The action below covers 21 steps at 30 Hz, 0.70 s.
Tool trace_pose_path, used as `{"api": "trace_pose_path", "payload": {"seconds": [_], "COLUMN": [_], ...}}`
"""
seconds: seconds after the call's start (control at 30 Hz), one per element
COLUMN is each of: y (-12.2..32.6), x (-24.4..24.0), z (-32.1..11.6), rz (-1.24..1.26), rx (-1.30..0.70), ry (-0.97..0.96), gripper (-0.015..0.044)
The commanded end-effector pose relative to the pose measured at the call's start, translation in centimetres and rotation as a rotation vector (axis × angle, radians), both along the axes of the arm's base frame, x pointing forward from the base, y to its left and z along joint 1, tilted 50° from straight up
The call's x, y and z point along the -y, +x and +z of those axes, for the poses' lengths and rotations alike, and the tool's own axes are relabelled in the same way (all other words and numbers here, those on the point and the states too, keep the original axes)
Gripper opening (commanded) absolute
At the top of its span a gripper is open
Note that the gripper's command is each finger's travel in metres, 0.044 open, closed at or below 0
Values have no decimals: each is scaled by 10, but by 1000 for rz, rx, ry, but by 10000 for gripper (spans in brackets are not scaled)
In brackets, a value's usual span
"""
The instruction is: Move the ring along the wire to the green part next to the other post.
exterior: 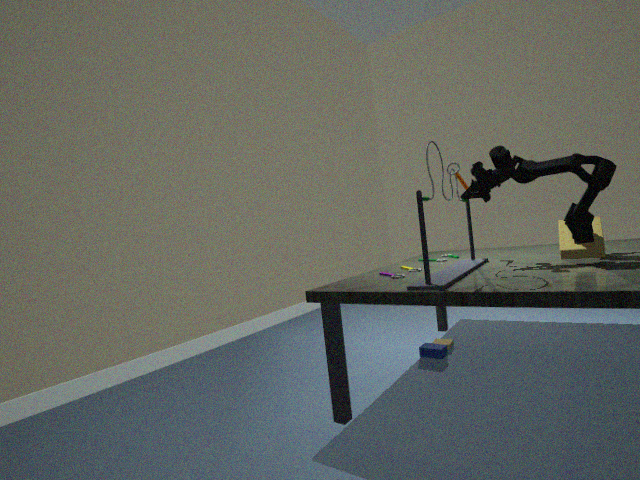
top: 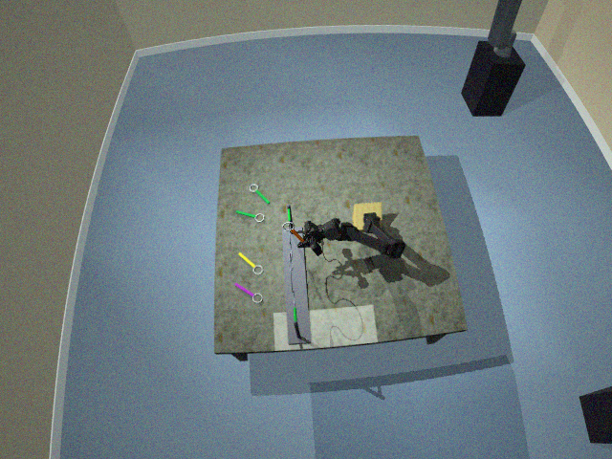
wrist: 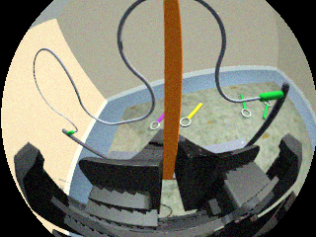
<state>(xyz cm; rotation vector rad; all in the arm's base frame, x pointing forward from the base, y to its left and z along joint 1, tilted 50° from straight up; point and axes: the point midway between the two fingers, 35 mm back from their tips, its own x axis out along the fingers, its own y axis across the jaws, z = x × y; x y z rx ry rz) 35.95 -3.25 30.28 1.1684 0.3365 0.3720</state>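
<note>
My gripper (top: 302,242) (exterior: 466,193) (wrist: 165,132) is shut on the orange handle (top: 296,234) (exterior: 461,180) (wrist: 173,89), below its ring end. The white ring (top: 282,227) (exterior: 448,169) is at the top of the wire's lower hump, nearer the post (exterior: 470,232) (wrist: 267,120) at right in the wrist view; the wrist view cuts the ring off. Whether the ring touches the grey wire (exterior: 427,155) (wrist: 223,39) is too small to tell. One green part (top: 289,214) (wrist: 272,96) is at that post, the other (top: 295,315) (exterior: 426,198) (wrist: 70,132) at the far post (exterior: 423,237).
A taller wire loop stands toward the other post. The grey base (top: 297,296) (exterior: 454,273) lies below. Beyond the wire, two green-handled rings, a yellow-handled one (top: 247,259) (wrist: 194,113) and a purple-handled one (top: 244,289) lie on the table (top: 345,172).
</note>
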Motion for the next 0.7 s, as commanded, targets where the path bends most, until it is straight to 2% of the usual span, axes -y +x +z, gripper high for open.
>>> {"api": "trace_pose_path", "payload": {"seconds": [0.0, 0.67], "y": [-1, -1], "x": [-4, -8], "z": [2, 29], "rz": [10, 15], "rx": [-3, 16], "ry": [81, 484], "gripper": [-150, -150]}}
